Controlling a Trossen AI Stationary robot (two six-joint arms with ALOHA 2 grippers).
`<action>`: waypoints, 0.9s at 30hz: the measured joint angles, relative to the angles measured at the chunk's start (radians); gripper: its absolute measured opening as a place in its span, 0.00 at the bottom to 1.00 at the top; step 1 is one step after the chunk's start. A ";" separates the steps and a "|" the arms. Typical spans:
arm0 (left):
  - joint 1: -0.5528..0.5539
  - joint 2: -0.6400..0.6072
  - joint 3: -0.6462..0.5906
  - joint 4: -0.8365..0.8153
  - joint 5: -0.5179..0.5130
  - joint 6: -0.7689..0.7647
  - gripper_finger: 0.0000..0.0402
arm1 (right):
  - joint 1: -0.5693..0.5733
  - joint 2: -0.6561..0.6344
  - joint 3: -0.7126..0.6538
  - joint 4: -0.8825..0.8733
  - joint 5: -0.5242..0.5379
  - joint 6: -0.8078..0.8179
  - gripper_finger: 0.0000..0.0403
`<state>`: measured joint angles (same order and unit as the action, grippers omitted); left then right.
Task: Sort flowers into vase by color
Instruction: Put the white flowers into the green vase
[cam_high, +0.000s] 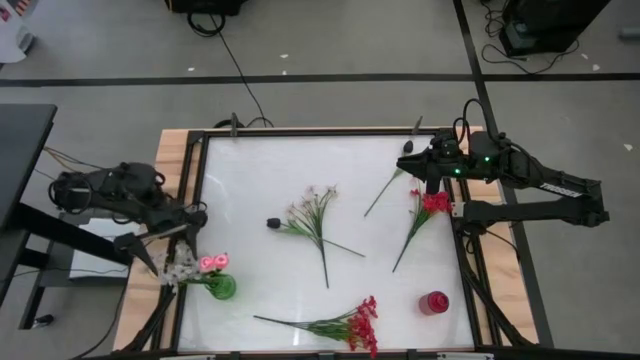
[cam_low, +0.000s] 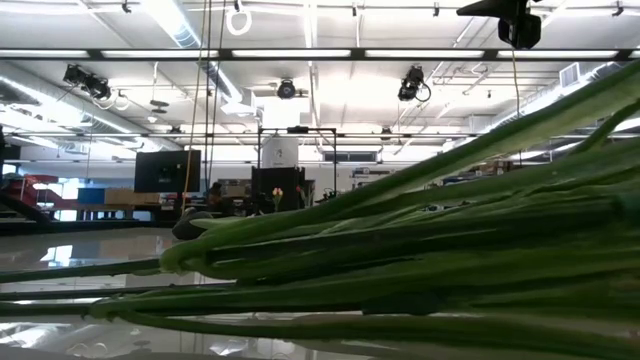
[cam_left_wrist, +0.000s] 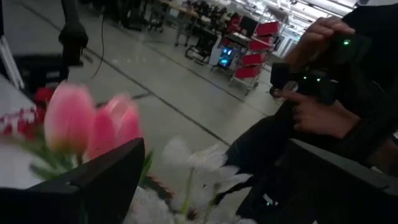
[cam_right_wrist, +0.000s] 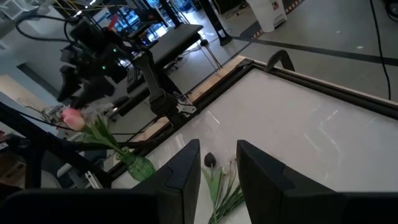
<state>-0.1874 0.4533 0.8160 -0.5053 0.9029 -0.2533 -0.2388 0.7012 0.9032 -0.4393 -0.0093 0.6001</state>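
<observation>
Your left gripper stood spread wide at the table's left edge, just beside the green vase, where two pink rosebuds and a pale white sprig already rose from its neck. In the left wrist view the pink buds and white blossoms sat between and just past the open fingers, pinched by neither.

Your right gripper hovered over the table's right side, directly above a red blossom spray; its narrow-set fingers gripped nothing.

By the look of it, the pink sorting was done and the red had barely begun. The red vase stood empty near the front right. A second red spray lay at the front edge, a pale-flowered leafy bunch at mid-table, a single stem further back.
</observation>
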 joint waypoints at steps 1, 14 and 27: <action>0.000 0.005 0.022 -0.002 0.000 0.002 0.98 | 0.000 0.000 0.000 0.000 0.000 0.000 0.28; 0.079 0.275 0.328 -0.157 -0.281 -0.005 0.96 | 0.000 0.000 0.000 0.000 0.000 0.000 0.28; 0.245 0.647 0.390 -0.155 -0.458 -0.128 0.82 | 0.000 0.000 0.000 0.000 0.000 0.000 0.28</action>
<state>0.0578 1.1008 1.2064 -0.6605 0.4448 -0.3811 -0.2388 0.7010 0.9035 -0.4393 -0.0093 0.6002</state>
